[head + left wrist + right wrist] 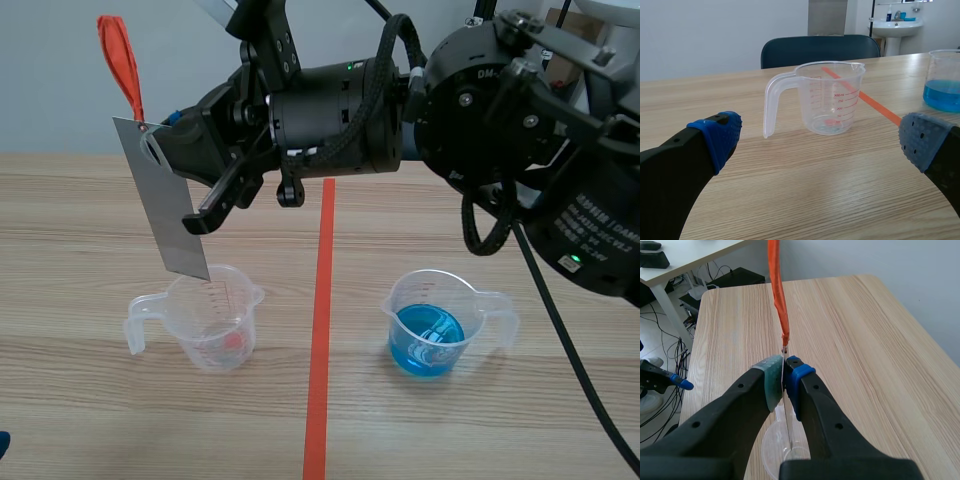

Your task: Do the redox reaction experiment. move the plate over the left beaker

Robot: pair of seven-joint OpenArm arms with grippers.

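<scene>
A grey metal plate [165, 195] with an orange ribbon [122, 60] at its top hangs tilted from my right gripper [180, 150], which is shut on its upper end. The plate's lower edge is above the rim of the clear left beaker [205, 325], which has red markings. In the right wrist view the plate [788, 425] shows edge-on, pinched in the gripper [784, 382], with the beaker [775, 445] below. My left gripper [820, 140] is open low over the table, the left beaker [827, 100] a short way ahead of it.
A second beaker [430, 325] with blue liquid stands right of the orange tape line [320, 330]; it also shows in the left wrist view [942, 82]. A dark chair [820, 47] stands beyond the table's far edge. The right arm spans the scene above both beakers.
</scene>
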